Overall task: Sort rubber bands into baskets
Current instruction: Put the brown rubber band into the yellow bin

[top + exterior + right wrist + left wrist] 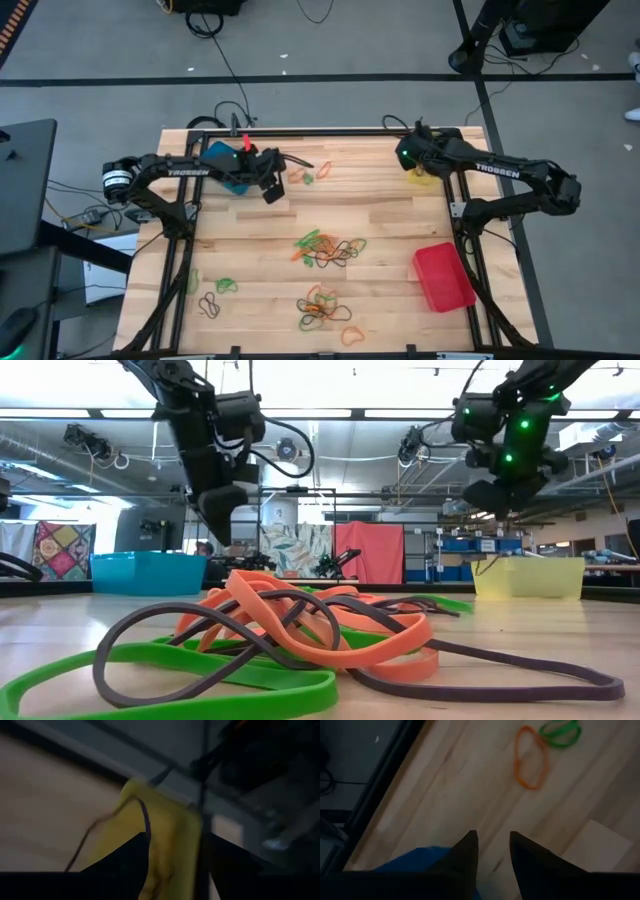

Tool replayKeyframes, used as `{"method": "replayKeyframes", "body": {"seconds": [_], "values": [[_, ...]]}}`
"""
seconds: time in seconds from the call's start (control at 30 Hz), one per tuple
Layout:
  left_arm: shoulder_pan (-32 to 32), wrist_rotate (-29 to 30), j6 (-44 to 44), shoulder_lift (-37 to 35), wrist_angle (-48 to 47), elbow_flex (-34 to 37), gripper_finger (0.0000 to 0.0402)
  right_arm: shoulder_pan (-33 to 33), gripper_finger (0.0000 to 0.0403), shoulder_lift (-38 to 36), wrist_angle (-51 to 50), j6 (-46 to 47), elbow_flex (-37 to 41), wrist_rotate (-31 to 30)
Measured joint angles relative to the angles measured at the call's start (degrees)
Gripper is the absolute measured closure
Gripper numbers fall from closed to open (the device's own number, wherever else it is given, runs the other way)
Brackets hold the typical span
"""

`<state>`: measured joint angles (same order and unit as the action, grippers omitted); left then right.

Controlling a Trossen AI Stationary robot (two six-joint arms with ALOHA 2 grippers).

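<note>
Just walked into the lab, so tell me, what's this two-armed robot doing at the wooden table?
It is sorting small elastic rubber bands into plastic baskets. The left gripper hovers beside the blue rectangular basket with nothing visible between its fingers. The right gripper is over the yellow basket, where a dark band hangs. The red basket sits apart near the table's right edge. Many bands remain loose on the table.

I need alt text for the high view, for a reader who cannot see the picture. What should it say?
Seen from above, a wooden table holds scattered orange, green and dark rubber bands. The left gripper hangs beside the blue basket at the far left, and the right gripper is over the yellow basket at the far right. A red basket sits at the near right.
</note>
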<state>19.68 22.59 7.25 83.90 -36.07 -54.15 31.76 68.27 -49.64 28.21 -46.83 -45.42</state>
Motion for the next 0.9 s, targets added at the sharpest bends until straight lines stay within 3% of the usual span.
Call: {"method": "replayKeyframes", "body": {"seconds": [0.07,0.23,0.53,0.7,0.77,0.83,0.9], "values": [[1.0,-0.2,-0.6,0.0,0.3,0.0,0.0292,0.5,0.0194,0.0,-0.1,-1.2,0.0,2.6],[3.9,-0.2,-0.6,0.0,0.6,0.0,0.03,-0.1,0.0194,0.0,1.6,-3.5,0.0,-1.0],[10.0,-0.3,-0.3,0.0,3.1,0.0,0.0303,-0.5,0.0194,0.0,1.7,-5.8,0.0,-0.1],[12.3,-0.4,-2.4,0.0,6.0,0.0,0.0303,-0.1,0.0196,0.0,0.1,-5.9,0.0,-17.8],[13.1,-0.4,-2.4,0.0,6.6,0.0,0.0303,-0.2,0.0197,0.0,1.3,-6.0,0.0,-22.4],[13.4,-1.1,-2.0,0.0,5.9,0.1,0.0303,-0.2,0.0198,0.0,2.0,-6.0,0.0,-22.6],[13.4,-2.5,-1.1,0.0,6.2,1.4,0.0303,0.3,0.0199,0.0,1.7,-6.1,0.0,-17.8]]}}
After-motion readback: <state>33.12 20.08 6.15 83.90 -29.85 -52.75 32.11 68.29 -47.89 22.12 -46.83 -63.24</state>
